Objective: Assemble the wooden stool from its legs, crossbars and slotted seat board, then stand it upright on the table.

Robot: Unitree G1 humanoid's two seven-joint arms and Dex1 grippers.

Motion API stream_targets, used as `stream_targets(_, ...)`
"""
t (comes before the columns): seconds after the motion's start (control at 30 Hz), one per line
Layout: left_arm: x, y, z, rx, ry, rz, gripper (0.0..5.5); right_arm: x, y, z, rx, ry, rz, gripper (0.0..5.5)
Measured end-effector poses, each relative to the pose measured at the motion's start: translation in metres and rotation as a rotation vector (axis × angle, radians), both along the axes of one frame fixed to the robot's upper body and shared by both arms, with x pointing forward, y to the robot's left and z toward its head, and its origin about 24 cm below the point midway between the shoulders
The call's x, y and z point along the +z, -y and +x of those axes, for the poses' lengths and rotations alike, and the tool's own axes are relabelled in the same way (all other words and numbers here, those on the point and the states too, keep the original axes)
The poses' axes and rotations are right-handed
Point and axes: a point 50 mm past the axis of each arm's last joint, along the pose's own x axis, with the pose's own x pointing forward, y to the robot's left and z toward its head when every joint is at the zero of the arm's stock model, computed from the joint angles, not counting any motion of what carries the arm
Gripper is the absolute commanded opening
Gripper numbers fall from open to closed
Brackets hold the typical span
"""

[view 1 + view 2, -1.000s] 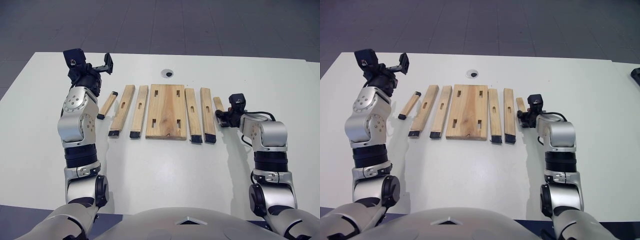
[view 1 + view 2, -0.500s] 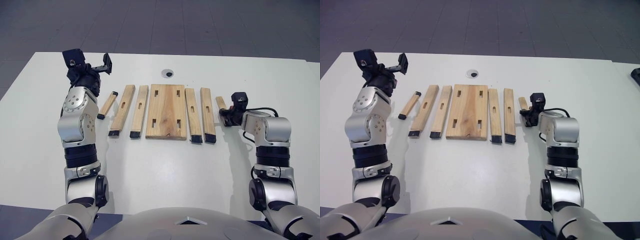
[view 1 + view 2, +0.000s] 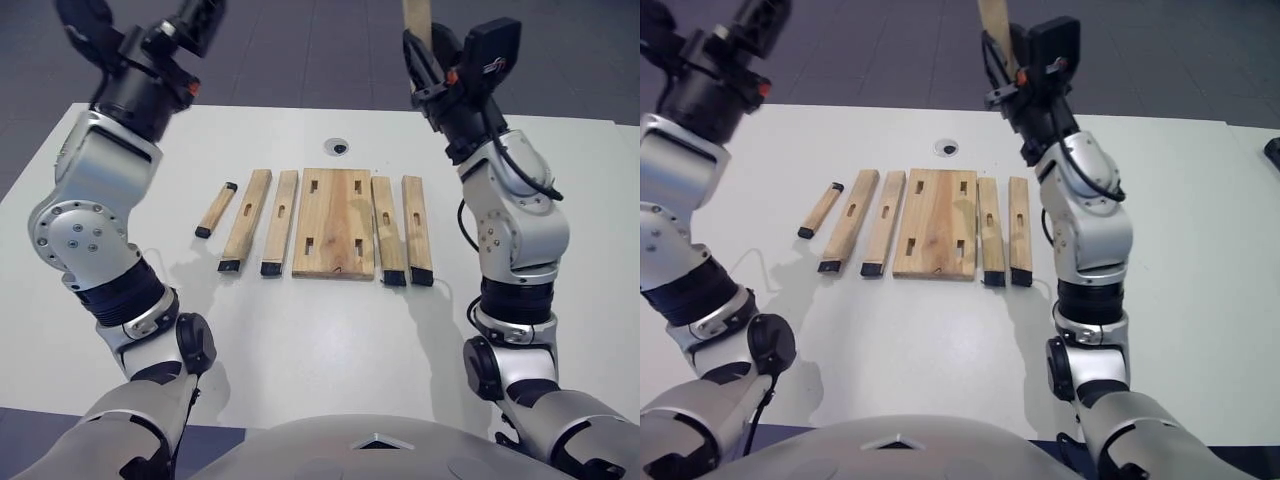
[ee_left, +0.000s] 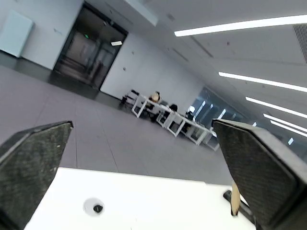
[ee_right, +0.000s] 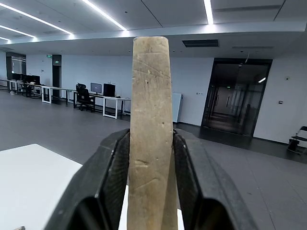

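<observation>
My right gripper [image 5: 150, 148] clenches the short crossbar [image 5: 150, 91] upright at one o'clock, probably for slotting; left gripper [image 4: 144, 167] gapes, empty, at eleven.

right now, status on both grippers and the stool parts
Left gripper open, empty, raised. Right gripper shut on short crossbar, upright above table. Seat board, four legs, other crossbar flat in a row, nothing joined.
</observation>
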Motion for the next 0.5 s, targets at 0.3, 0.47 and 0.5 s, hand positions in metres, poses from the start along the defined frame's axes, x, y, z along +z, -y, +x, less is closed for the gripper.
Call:
stream_targets(0.3,-0.035,0.056,-0.005,-0.244,-0.164,0.103,5.40,-0.028,-0.025,-0.015,0.069,0.040,-0.175,1.31)
stream_targets(0.47,-0.030,0.066,-0.002,-0.298,-0.158,0.043,5.40,-0.042,-0.030,-0.021,0.108,0.020,-0.217,1.31)
stream_targets(0.5,-0.027,0.068,-0.003,-0.325,-0.139,0.028,5.40,-0.044,-0.032,-0.022,0.125,0.015,-0.222,1.31)
